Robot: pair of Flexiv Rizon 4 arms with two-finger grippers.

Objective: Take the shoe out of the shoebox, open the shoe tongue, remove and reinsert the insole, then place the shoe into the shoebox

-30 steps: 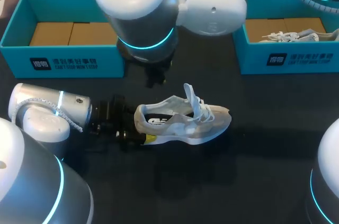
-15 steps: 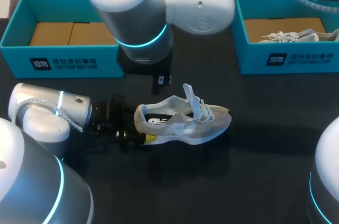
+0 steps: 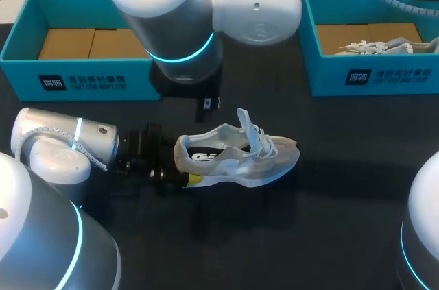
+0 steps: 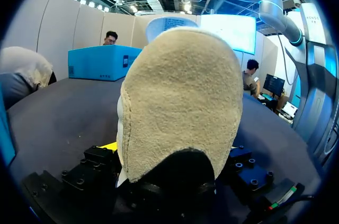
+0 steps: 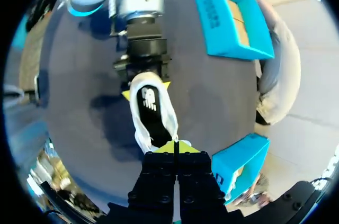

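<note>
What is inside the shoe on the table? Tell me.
A dark insole with a white logo lies inside the shoe. Its front part cannot be seen, covered by the raised tongue and the laces.

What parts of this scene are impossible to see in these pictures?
- Head view: the right arm covers its own fingers.
- Left wrist view: the heel of the shoe fills the picture, hiding its toe and laces.
- Right wrist view: the fingers hide the shoe's toe.
- Head view: the second shoe, in the right box, runs off the edge.
</note>
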